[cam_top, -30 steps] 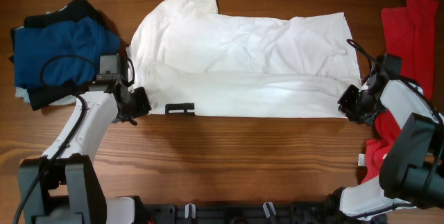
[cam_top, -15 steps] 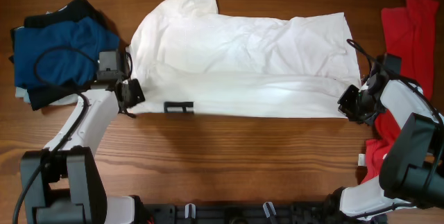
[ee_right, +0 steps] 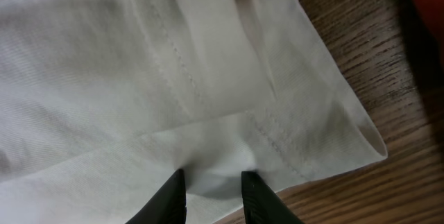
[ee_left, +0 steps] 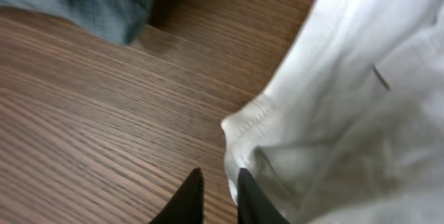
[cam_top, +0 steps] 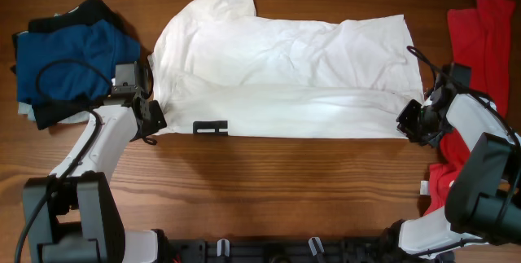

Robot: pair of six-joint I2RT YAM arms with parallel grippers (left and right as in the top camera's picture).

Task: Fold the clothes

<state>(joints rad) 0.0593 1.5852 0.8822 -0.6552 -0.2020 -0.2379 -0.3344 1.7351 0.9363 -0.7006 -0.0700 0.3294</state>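
Observation:
The large white T-shirt point(cam_top: 277, 59) lies spread across the table with its lower part folded up. A small black label point(cam_top: 210, 126) sits at its front edge. My left gripper point(cam_top: 151, 119) is at the shirt's front left corner. In the left wrist view point(ee_left: 218, 179) its jaws are almost together with only wood between them, and the white sleeve hem point(ee_left: 243, 123) lies just to their right. My right gripper point(cam_top: 409, 123) is at the front right corner. In the right wrist view point(ee_right: 211, 179) it is part open over flat white cloth point(ee_right: 104, 78).
A pile of blue and dark clothes point(cam_top: 69, 59) lies at the far left, close behind my left arm. The red T-shirt point(cam_top: 480, 35) lies at the far right, with more red cloth point(cam_top: 444, 186) by the right arm. Bare wood runs along the table's front.
My left gripper moved a little to the left, and now looks narrower. The right gripper and the shirt have not moved.

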